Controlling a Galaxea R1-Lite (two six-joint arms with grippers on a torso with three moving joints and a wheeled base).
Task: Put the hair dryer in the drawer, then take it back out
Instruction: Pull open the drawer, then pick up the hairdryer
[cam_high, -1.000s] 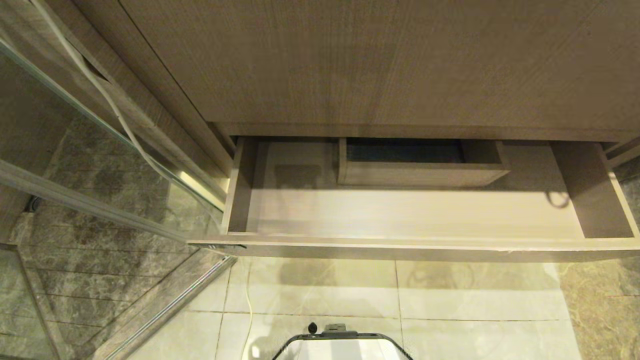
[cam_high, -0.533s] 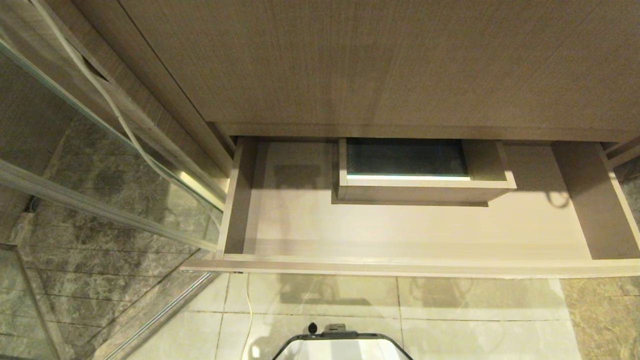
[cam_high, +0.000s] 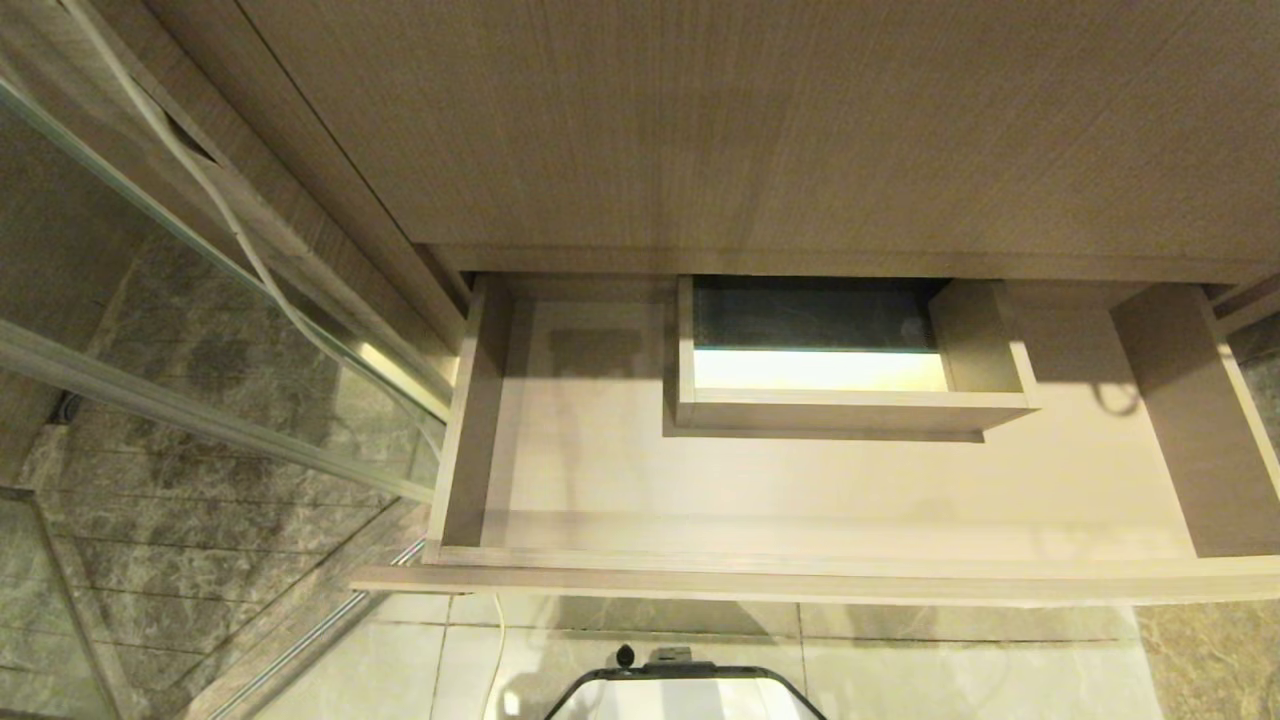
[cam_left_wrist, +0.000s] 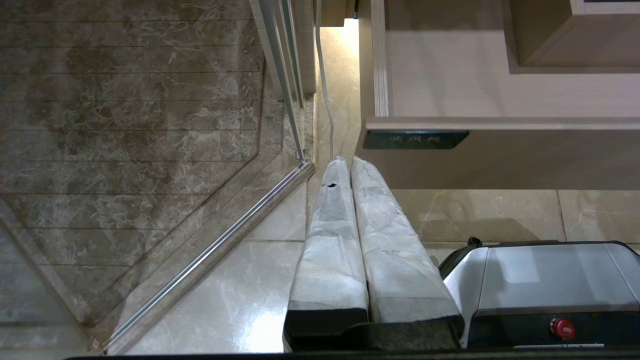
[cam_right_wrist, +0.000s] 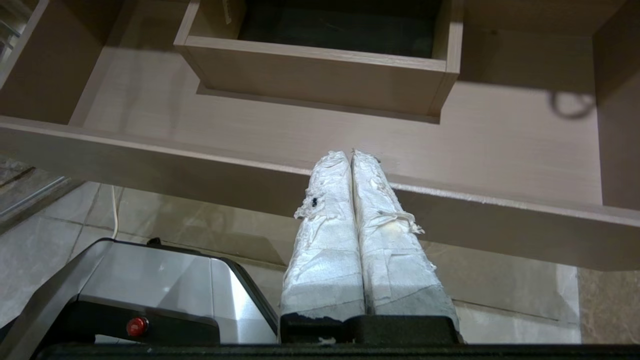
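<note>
Wood-grain drawer (cam_high: 800, 480) stands farther out from the cabinet than a second ago, its boxed cut-out (cam_high: 850, 400) more exposed; no dryer shows. Left wrist: left gripper (cam_left_wrist: 345, 161) pressed together, empty, near a dark label (cam_left_wrist: 415, 139) with unreadable writing. Right wrist: right gripper (cam_right_wrist: 350, 154) closed, empty, at the drawer front.

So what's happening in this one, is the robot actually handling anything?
Nothing is held. The drawer stands pulled out under the cabinet with no hair dryer in sight; only its boxed cut-out shows inside. The right gripper is shut and empty, in front of the drawer's front edge. The left gripper, also shut, is near the drawer's left corner.
</note>
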